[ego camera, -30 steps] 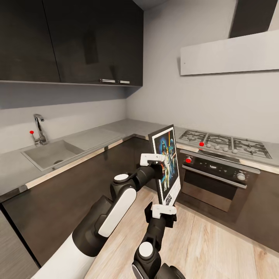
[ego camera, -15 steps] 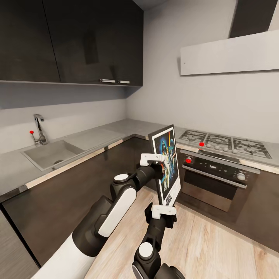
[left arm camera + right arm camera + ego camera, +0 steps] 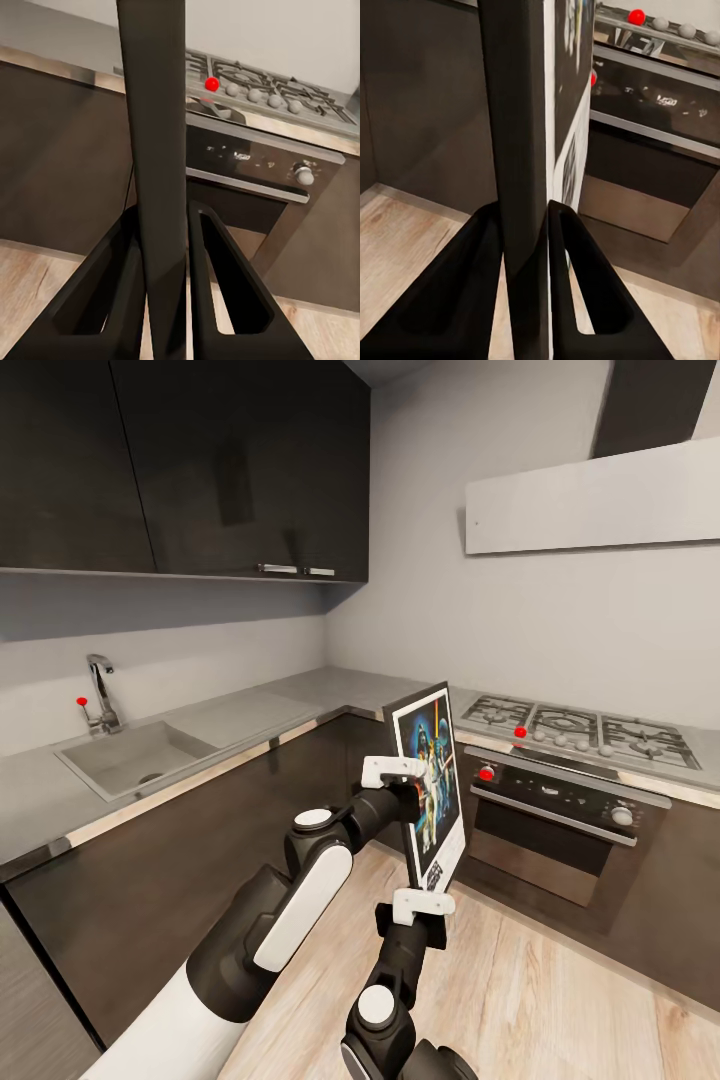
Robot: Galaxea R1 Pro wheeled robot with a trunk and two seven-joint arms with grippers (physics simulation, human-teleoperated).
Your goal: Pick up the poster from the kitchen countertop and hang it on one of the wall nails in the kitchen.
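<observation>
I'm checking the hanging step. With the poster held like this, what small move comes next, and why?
Probably lift the poster toward the wall. Both grippers, left and right, clamp it upright, low before the oven; no nail is discernible.

A home kitchen — a pale grey L-shaped countertop [image 3: 250, 710] runs over dark brown cabinets [image 3: 200, 830], with an inset sink [image 3: 130, 755] and tap [image 3: 100, 690] on one side, a gas hob [image 3: 580, 730] above a built-in oven [image 3: 560, 830] on the other — wall cupboards [image 3: 180, 460], an extractor hood [image 3: 600, 500] and wood flooring [image 3: 560, 1000] complete it.
</observation>
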